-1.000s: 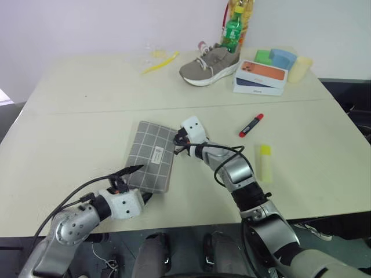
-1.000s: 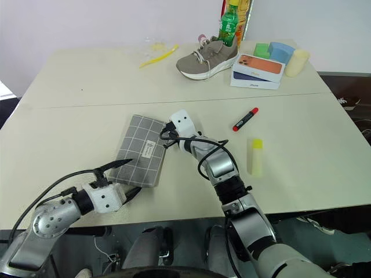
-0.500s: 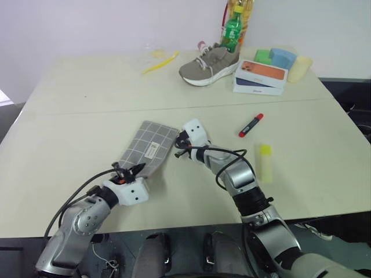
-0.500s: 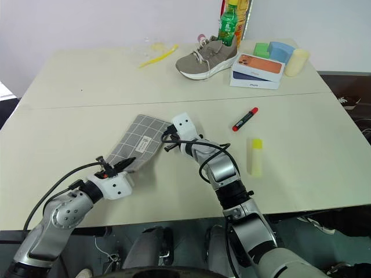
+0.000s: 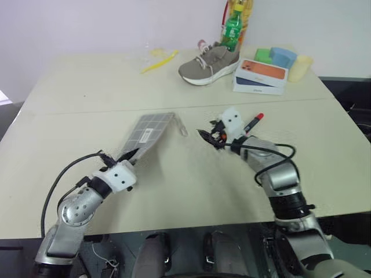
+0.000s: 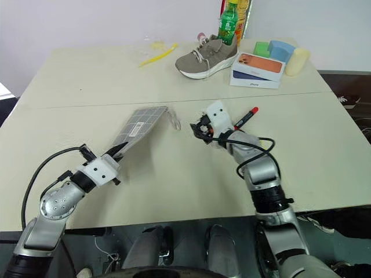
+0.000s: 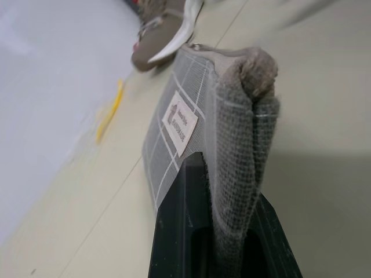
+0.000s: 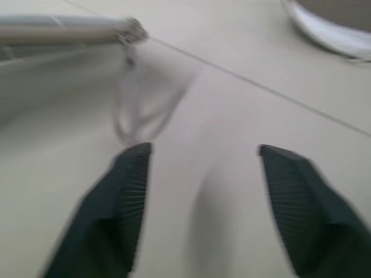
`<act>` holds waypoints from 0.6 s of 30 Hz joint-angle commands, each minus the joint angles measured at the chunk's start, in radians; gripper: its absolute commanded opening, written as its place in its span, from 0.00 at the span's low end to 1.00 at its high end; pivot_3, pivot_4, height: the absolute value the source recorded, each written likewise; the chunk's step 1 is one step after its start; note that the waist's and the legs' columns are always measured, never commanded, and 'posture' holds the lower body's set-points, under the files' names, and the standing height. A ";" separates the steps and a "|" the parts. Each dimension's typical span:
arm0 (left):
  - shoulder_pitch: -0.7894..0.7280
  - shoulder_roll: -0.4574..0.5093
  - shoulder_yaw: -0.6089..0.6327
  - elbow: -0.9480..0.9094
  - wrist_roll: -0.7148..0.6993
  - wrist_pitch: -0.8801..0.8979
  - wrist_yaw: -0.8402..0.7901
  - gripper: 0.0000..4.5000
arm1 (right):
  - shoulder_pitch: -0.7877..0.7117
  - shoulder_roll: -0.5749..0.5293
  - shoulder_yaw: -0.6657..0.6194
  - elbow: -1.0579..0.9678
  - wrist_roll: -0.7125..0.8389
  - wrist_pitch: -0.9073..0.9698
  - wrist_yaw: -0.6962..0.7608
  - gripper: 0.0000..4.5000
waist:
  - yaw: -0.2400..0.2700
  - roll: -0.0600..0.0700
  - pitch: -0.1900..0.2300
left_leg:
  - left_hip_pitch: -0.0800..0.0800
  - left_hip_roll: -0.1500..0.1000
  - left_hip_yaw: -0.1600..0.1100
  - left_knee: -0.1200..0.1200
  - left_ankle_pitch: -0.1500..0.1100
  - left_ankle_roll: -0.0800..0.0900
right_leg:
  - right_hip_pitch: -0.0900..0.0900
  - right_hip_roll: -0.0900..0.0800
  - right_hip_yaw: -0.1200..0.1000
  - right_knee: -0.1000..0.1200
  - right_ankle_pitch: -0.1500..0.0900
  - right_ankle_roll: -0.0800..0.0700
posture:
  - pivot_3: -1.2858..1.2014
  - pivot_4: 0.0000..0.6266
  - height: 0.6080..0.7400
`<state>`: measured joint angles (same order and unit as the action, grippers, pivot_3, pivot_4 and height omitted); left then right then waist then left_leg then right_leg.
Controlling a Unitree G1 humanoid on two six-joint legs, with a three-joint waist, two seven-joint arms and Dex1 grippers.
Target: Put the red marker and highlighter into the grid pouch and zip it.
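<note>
Now the grid pouch (image 5: 145,134), flat grey fabric with white lines and a small white label, tilts off the worktop (image 5: 87,87) at centre left, its near edge clamped in the closed left gripper (image 5: 125,157). Its thin loop (image 5: 181,128) dangles, apparently free, beside the right gripper (image 5: 207,136), whose ribbed black fingers (image 8: 124,197) stand apart. The red marker (image 5: 251,124) lies just behind that gripper's wrist. Bare worktop spreads around them.

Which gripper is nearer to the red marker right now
Right. The right gripper hangs open just beside the red marker, toward the pouch side. The left gripper is far across the table, shut on the grid pouch.
</note>
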<state>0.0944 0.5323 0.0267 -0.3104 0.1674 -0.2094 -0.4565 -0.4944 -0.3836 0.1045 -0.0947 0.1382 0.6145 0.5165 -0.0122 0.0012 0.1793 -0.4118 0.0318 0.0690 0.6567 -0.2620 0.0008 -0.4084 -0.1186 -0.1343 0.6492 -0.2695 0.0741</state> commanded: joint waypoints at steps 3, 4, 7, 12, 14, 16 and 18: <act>-0.035 0.007 -0.049 -0.002 -0.091 -0.050 -0.080 0.00 | 0.011 -0.021 0.004 -0.067 0.023 0.005 0.044 0.76 | -0.003 0.000 0.000 | 0.000 0.000 0.001 0.000 0.000 0.000 | 0.000 0.000 0.000 0.000 0.000 0.000 | 0.52 0.24 1.00; -0.040 0.007 -0.052 0.000 -0.101 -0.051 -0.089 0.00 | 0.009 -0.012 0.003 -0.065 0.025 0.010 0.038 0.76 | -0.003 0.000 0.000 | 0.000 0.000 0.001 0.000 0.000 0.000 | 0.000 0.000 0.000 0.000 0.000 0.000 | 0.52 0.24 1.00; -0.052 0.005 -0.057 0.001 -0.124 -0.052 -0.108 0.00 | -0.001 0.016 -0.008 -0.056 0.029 0.030 0.012 0.76 | 0.000 0.000 0.000 | 0.000 0.000 0.001 0.000 0.000 0.000 | 0.000 0.001 0.000 0.000 0.000 0.000 | 0.52 0.24 1.00; -0.053 0.005 -0.055 -0.007 -0.149 -0.053 -0.129 0.00 | -0.014 0.041 -0.031 -0.023 0.030 0.037 -0.028 0.76 | 0.003 0.000 0.000 | 0.000 0.000 0.001 0.000 0.000 0.000 | 0.000 0.000 0.000 0.000 0.000 0.000 | 0.52 0.24 1.00; -0.045 0.007 -0.056 -0.015 -0.161 -0.052 -0.140 0.00 | -0.013 0.050 -0.041 -0.020 0.042 0.034 -0.030 0.71 | 0.002 0.000 0.000 | 0.000 0.000 0.001 0.000 0.000 0.000 | 0.000 0.000 0.000 0.000 0.000 0.000 | 0.52 0.24 1.00; -0.035 0.009 -0.057 -0.024 -0.172 -0.051 -0.153 0.00 | -0.011 0.059 -0.054 -0.020 0.059 0.038 -0.031 0.56 | 0.001 0.000 0.000 | 0.000 0.000 0.001 0.000 0.000 0.000 | 0.000 0.000 0.000 0.000 0.000 0.000 | 0.52 0.24 1.00; -0.028 0.010 -0.059 -0.030 -0.179 -0.049 -0.161 0.00 | -0.008 0.067 -0.064 -0.023 0.071 0.041 -0.032 0.33 | 0.001 0.000 0.000 | 0.000 0.000 0.001 0.000 0.000 0.000 | 0.000 0.000 0.000 0.000 0.000 0.000 | 0.52 0.24 1.00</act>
<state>0.0648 0.5358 -0.0275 -0.2994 0.0095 -0.2454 -0.6099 -0.4884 -0.3284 0.0641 -0.0946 0.1840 0.6635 0.4879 -0.0114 0.0010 0.1794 -0.4117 0.0318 0.0701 0.6568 -0.2620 0.0009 -0.4085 -0.1182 -0.1339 0.6494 -0.2695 0.0742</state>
